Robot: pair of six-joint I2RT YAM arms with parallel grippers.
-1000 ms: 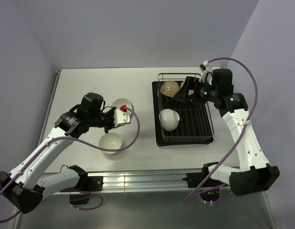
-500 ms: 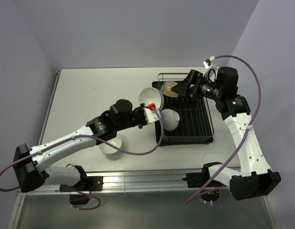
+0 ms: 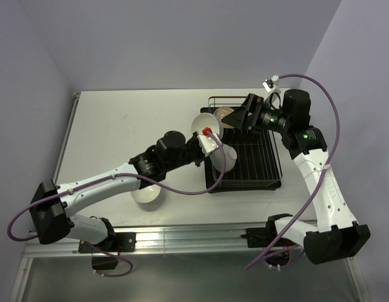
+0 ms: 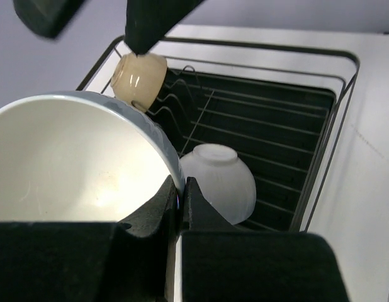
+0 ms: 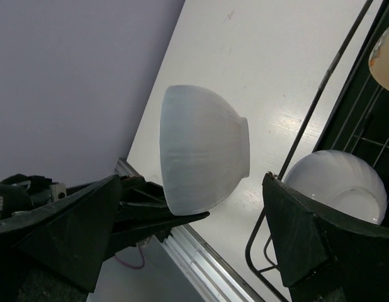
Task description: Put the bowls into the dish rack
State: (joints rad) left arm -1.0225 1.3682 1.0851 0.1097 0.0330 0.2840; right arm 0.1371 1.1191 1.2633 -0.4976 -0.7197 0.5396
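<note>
My left gripper (image 3: pixel 206 134) is shut on the rim of a white bowl (image 3: pixel 200 123), held on edge in the air at the dish rack's (image 3: pixel 274 165) back left corner. In the left wrist view the fingers (image 4: pixel 158 202) pinch that bowl's (image 4: pixel 68 163) wall. A tan bowl (image 3: pixel 225 115) leans in the tines at the rack's back, and a white bowl (image 4: pixel 219 179) lies upside down in the rack. My right gripper (image 3: pixel 240 117) hangs open over the tan bowl, facing the held bowl (image 5: pixel 201 148). Another white bowl (image 3: pixel 144 195) sits on the table, half hidden under my left arm.
The rack's wire rim (image 5: pixel 320 100) stands just right of the held bowl. White tabletop (image 3: pixel 125 119) stretches to the left of the rack. The metal rail (image 3: pixel 194 238) with both arm bases runs along the near edge.
My left arm has swung right from the table's middle, carrying the white bowl to the rack's back left corner. The right gripper lifted a little and stayed open.
</note>
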